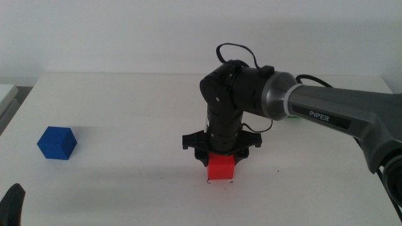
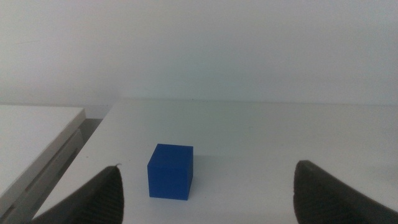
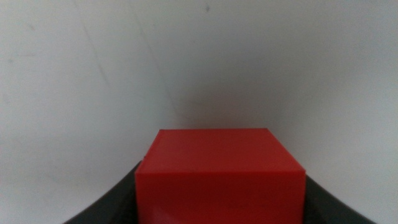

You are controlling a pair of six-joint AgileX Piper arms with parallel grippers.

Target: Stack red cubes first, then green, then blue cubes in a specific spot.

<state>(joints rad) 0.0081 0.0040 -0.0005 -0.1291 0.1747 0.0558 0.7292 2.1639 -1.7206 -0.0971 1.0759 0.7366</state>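
While the right arm reaches in over the middle of the table (image 1: 125,100), its right gripper (image 1: 220,164) points straight down with the red cube (image 1: 221,168) pinched between its two dark jaws, which press against the cube's opposite sides. In the right wrist view the red cube (image 3: 221,174) fills the space between those jaws, closed only as far as the cube's width allows. The cube's lower edge sits at the tabletop, right on the specific spot (image 1: 220,183), whose tiny black corner marks show just beneath the cube's bottom corners; whether the cube rests fully on the surface or hangs a hair above it cannot be told. Well away from the red cube, toward the side the left arm comes from, the blue cube (image 1: 56,143) sits alone on the white table, upright and touching nothing. The left gripper (image 1: 12,204) waits far from the red cube, near that same side at the table's near edge. From the left wrist view its jaws stand wide apart and hold nothing, with the blue cube (image 2: 170,171) lying on the table ahead of them, nearer one jaw than the other. Only a sliver of the green cube can be made out beneath the right arm.
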